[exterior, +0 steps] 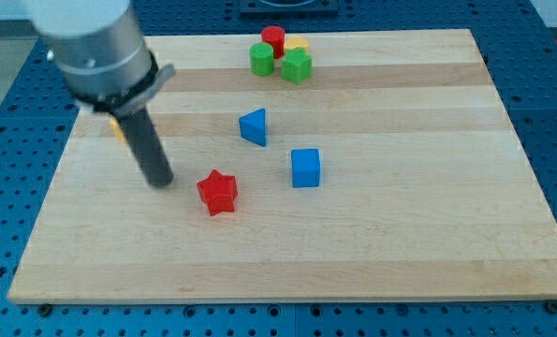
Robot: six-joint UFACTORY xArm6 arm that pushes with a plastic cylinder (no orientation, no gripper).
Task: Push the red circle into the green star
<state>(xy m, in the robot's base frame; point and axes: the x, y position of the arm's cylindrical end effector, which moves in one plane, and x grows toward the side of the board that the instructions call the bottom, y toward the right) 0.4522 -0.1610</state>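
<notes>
In the camera view, the red circle block (273,39) is seen at the wooden board's (418,225) far edge, just beside the green star block (297,66). My tip (161,182), holding nothing, is placed well apart, left of a red star block (218,193).

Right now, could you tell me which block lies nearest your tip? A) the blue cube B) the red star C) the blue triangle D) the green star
B: my tip stands just to the view's left of the red star, with every other block farther off.
</notes>
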